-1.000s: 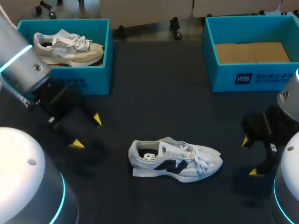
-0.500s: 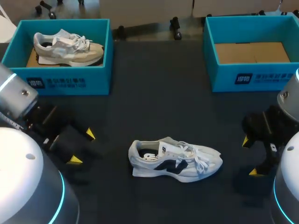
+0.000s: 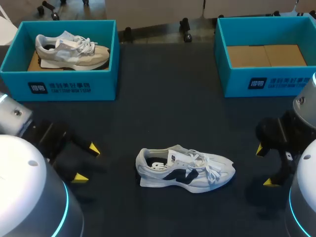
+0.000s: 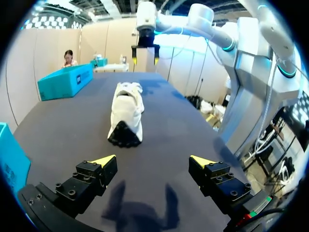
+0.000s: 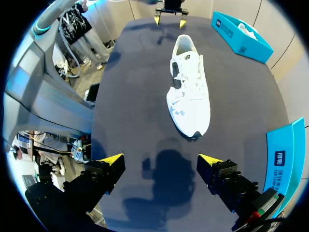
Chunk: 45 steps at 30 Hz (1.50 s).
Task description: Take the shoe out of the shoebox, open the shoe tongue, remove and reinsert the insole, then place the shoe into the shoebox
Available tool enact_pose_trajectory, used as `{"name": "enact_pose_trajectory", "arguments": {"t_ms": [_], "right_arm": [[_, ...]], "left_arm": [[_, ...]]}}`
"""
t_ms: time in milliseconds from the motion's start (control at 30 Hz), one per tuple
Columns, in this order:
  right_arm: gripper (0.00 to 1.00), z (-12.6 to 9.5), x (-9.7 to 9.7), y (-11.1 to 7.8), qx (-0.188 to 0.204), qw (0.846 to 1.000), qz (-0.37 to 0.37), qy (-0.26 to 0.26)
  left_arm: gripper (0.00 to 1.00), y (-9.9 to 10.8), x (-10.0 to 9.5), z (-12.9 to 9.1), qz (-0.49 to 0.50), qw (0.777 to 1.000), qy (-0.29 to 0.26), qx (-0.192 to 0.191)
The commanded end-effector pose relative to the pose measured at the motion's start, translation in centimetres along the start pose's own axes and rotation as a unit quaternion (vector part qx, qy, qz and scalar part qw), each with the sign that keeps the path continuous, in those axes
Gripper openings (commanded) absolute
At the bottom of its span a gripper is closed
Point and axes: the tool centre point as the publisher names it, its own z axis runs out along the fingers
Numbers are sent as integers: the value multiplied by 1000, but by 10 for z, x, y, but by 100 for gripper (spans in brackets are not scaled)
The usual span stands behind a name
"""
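Pulled back to the near left with left gripper [image 3: 86, 162] spread empty, matching the open-fingered right gripper [image 3: 263, 166], leaving the white sneaker [image 3: 185, 169] unboxed on the surface [image 3: 163, 113] between them, tongue-opening apparently next.

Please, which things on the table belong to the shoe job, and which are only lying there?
For the job:
- white shoe, on the table between the hands
- empty shoebox, far right
- left hand and right hand, both open

Probably just lying about:
- second shoebox, far left
- beige shoe inside it
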Motion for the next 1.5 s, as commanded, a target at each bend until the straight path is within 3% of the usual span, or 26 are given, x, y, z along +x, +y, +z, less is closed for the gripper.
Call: {"name": "enact_pose_trajectory", "arguments": {"t_ms": [33,367,533,733,1200,1500], "right_arm": [[100,1,0,0,0,1000,0,-1],[100,1,0,0,0,1000,0,-1],[100,1,0,0,0,1000,0,-1],[100,1,0,0,0,1000,0,-1],[100,1,0,0,0,1000,0,-1],[100,1,0,0,0,1000,0,-1]], "left_arm": [[100,12,-3,1,5,1000,5,29],[100,12,-3,1,5,1000,5,29],[100,29,-18,8,-23,996,-25,87],[100,45,-28,16,-27,992,-30,119],[100,45,-27,24,-14,988,-38,152],[100,34,-26,26,-16,984,-56,168]]}}
